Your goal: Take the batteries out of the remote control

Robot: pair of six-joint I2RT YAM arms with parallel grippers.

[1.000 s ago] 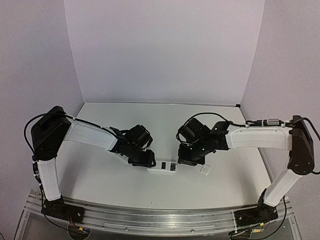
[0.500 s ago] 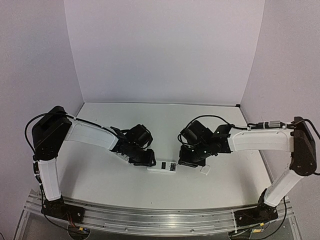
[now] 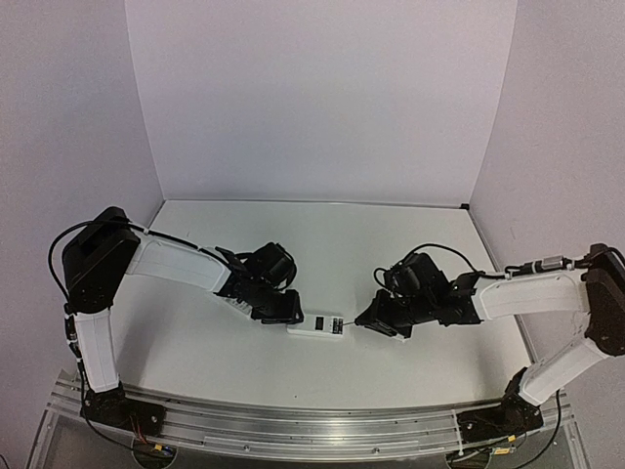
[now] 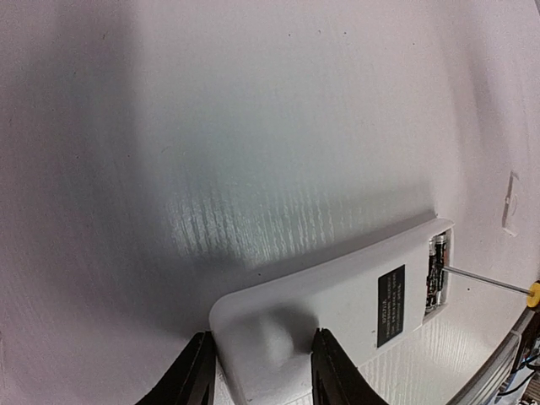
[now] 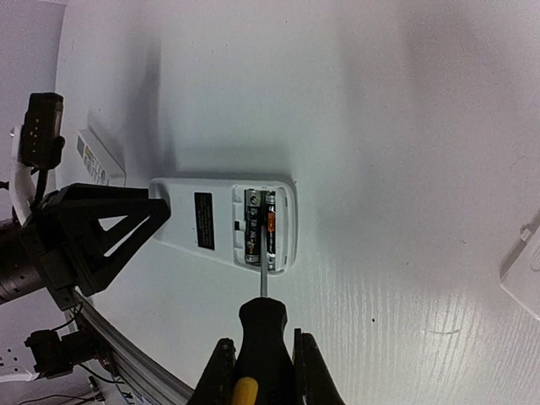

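Here in the top view the remote control (image 3: 317, 325) is lying flat on the white tabletop (image 3: 293, 234), near the front edge and between the two arms. The left pincer (image 3: 283, 311) is clamping its 9 o'clock end. The left wrist view backs that up, with the pincer (image 4: 261, 367) straddling the rounded end of the remote control (image 4: 337, 308), one finger on each side.

From 3 o'clock the right pincer (image 3: 386, 318) is reaching in low, clenched on the black-and-yellow handle of the screwdriver (image 5: 263, 337). In the right wrist view the thin shaft is pointing up towards 12 o'clock and into the open bay at the remote control's (image 5: 202, 221) far end.

The batteries (image 5: 260, 234) are sitting side by side in that bay, and the shaft is lying over the gap between them. I cannot tell whether the tip is touching either one. From the left wrist the batteries (image 4: 436, 274) are showing as a dark strip, with the screwdriver (image 4: 485, 281) coming in from 4 o'clock.

The white cover piece (image 5: 525, 268) is lying on the tabletop, well apart at 3 o'clock.
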